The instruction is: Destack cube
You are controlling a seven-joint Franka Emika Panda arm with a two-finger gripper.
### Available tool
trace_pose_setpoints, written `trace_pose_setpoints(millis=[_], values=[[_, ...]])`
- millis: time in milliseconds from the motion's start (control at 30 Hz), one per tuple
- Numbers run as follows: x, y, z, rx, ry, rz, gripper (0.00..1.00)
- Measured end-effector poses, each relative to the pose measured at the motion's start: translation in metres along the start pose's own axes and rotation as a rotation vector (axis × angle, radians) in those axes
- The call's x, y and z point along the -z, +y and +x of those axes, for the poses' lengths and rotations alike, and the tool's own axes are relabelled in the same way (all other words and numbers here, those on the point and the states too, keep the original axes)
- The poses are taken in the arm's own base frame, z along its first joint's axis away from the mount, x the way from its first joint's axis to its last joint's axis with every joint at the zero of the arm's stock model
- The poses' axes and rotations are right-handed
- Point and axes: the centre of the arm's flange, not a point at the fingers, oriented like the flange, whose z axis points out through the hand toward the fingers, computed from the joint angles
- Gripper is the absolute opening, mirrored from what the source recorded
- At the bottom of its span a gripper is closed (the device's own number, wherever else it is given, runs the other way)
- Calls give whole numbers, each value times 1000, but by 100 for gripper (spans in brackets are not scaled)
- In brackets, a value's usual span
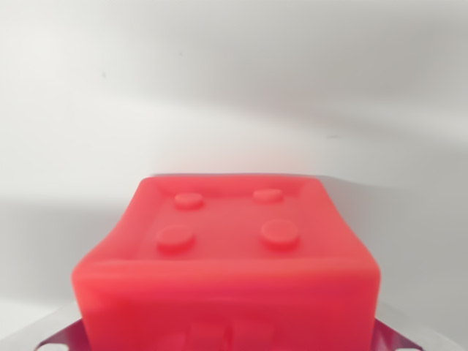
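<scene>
A red cube (pixel 227 252) with four round studs on its top face fills the lower centre of the wrist view, hard against the camera, pale surface behind it. Metal edges at both bottom corners flank its base (likely the gripper (pixel 227 340), though whether it is spread or clamped on the cube cannot be told). The block sits squarely centred between them.

Of me only thin, shiny grey metal edges of my pincer (pixel 234 344) show, either side of the bottom.
</scene>
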Motion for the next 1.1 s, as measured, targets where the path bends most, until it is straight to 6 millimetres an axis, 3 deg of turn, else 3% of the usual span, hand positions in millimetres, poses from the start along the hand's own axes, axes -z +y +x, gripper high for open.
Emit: trace_pose_setpoints(millis=[67,100,1100], values=[[-1,0,0,0,0,-1,0],[-1,0,0,0,0,-1,100],[-1,0,0,0,0,0,100]])
